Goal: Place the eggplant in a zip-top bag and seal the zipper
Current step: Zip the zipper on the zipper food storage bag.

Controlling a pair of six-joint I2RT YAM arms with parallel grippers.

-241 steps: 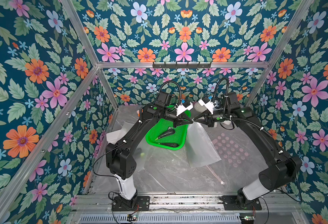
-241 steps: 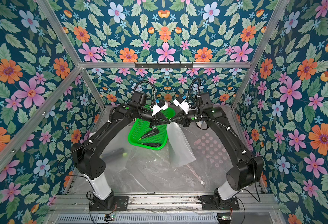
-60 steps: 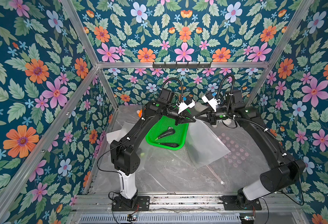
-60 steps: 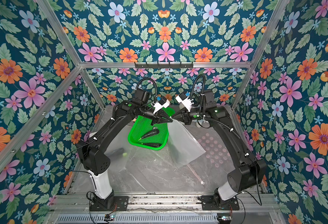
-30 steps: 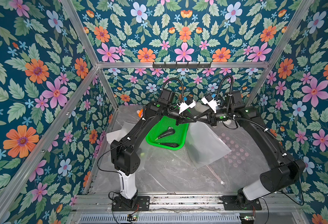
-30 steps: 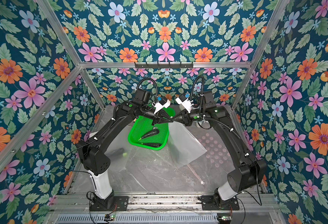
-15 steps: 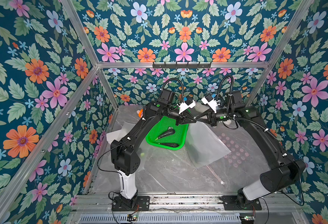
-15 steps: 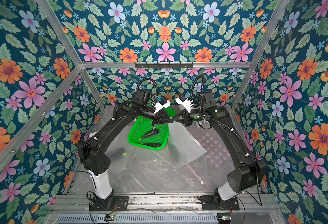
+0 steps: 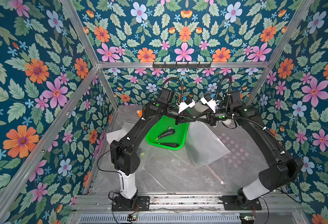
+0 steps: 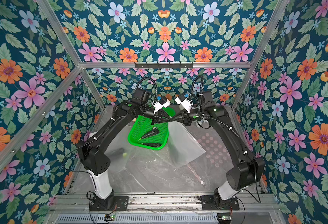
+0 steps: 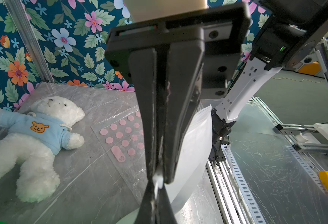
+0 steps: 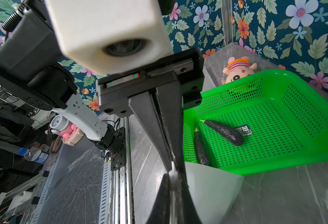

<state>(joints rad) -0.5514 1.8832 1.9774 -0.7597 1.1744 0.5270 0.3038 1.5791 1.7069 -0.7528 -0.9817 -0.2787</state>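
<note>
Above the table (image 9: 169, 174), the left fingers (image 11: 145, 116) and right fingers (image 12: 149, 124) meet tip to tip. Each pair is pressed together on the top edge of a frosted bag (image 9: 204, 143), likely to tug its mouth apart. It hangs just beside the green basket (image 12: 256, 168) holding two eggplants (image 12: 225, 133), a short carry. A dotted bag (image 11: 120, 135) lies flat nearby, its pink zipper (image 9: 214, 173) on the table.

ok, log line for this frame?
left gripper: shut on frosted bag | right gripper: shut on frosted bag, tips meeting | eggplants: both in green basket | dotted zip-top bag: flat on table
</note>
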